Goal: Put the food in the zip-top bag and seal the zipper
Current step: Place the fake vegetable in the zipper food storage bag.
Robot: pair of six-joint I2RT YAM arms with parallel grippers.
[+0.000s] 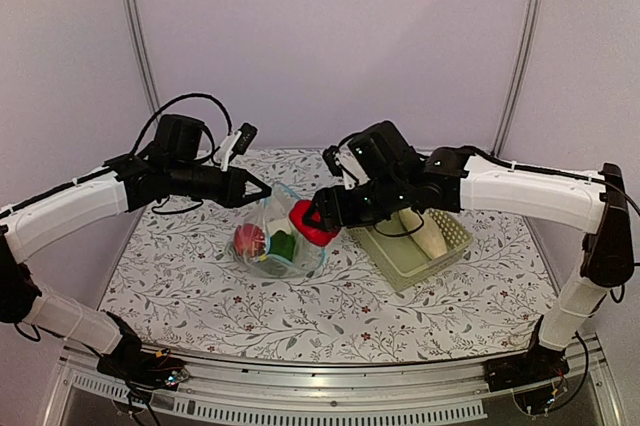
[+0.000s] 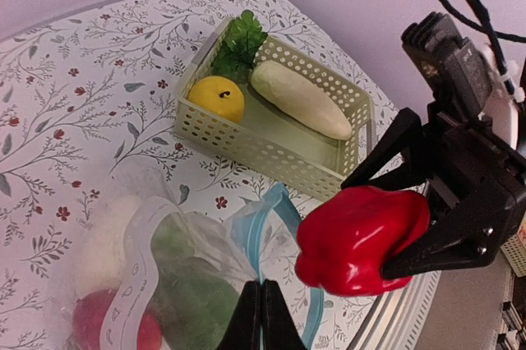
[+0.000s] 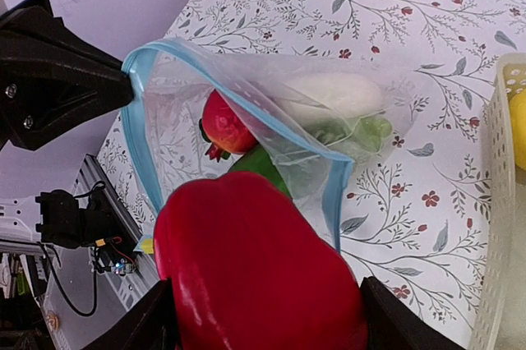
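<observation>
1. Left of centre in the top view, the left gripper point(image 1: 262, 189) is clenched on the zipper point(image 3: 136, 140), holding that edge up.
2. The bag point(image 3: 177, 120) sits mid-frame on the tabletop point(image 1: 200, 286), with a red piece point(image 1: 249, 239) and a green piece point(image 1: 283, 244) inside.
3. Just right of it, the right gripper point(image 1: 318, 216) grasps a red pepper point(image 2: 362, 235) beside the bag's mouth.
4. Right of centre, the basket point(image 1: 395, 268) holds the radish point(image 1: 425, 231), apple point(image 2: 217, 97) and leaf point(image 2: 240, 42).
</observation>
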